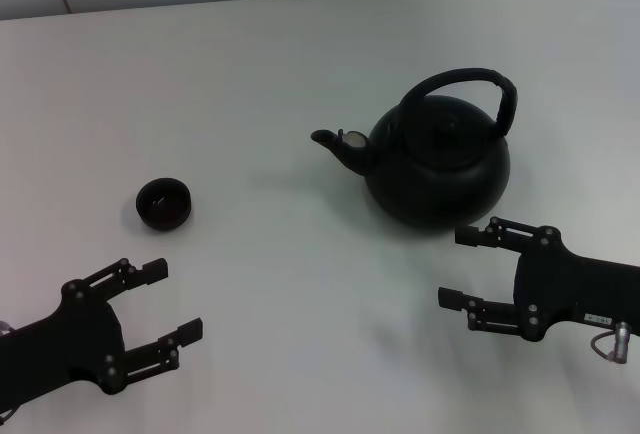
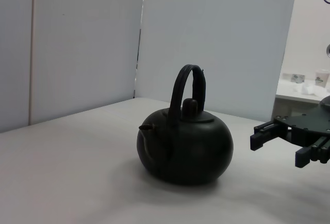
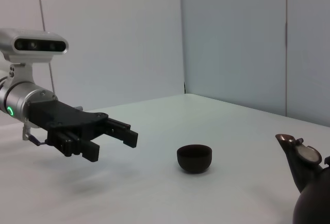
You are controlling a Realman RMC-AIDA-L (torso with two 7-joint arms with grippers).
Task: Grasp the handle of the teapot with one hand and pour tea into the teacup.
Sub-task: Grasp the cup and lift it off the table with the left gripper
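We see the teapot standing upright on the white bench, and we place everything else by it. Its body is round and matte black. The handle arches over its top as a thick black hoop, untouched by either arm. In the left wrist view the teapot shows its lid knob under the handle. A short spout juts from the pot on the side toward the teacup, with a silvery spot near it; the right wrist view catches that spout and only a part of the teapot.

The teacup sits well apart from the teapot, out beyond the spout, on the robot's left. It is a small black bowl with no handle, upright, with bare bench all around it. The right wrist view shows the teacup between the teapot's spout and the left pincer.

The right pincer hovers near the teapot, on the side closer to the robot, with its fingers spread wide and nothing between them. One finger reaches close to the pot's lower wall, yet does not touch it. The left wrist view shows this right pincer just beside the pot, fingers parted.

The left pincer lies well apart from the teapot, past the teacup and nearer the robot. Its fingers are likewise spread, holding nothing.
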